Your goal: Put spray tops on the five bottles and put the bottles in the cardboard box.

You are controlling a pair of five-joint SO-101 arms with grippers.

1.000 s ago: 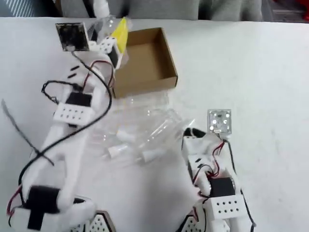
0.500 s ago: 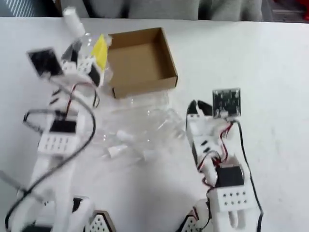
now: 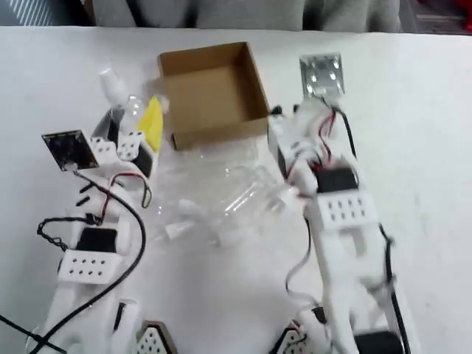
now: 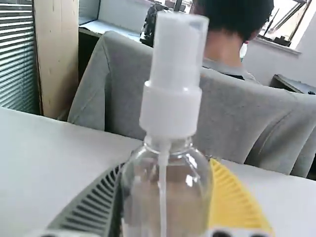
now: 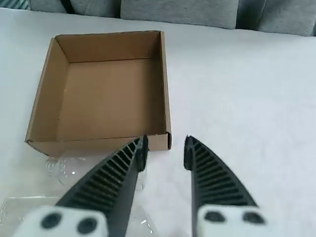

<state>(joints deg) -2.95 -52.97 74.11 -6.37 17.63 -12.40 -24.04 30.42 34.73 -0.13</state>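
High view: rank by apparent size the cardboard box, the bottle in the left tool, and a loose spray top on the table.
1. cardboard box
2. bottle, held up, so probably nearer the camera
3. loose spray top

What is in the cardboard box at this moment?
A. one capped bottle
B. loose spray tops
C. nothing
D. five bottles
C: the box shows a bare floor in the right wrist view, and the one capped bottle is held in the left gripper, off to the box's side.
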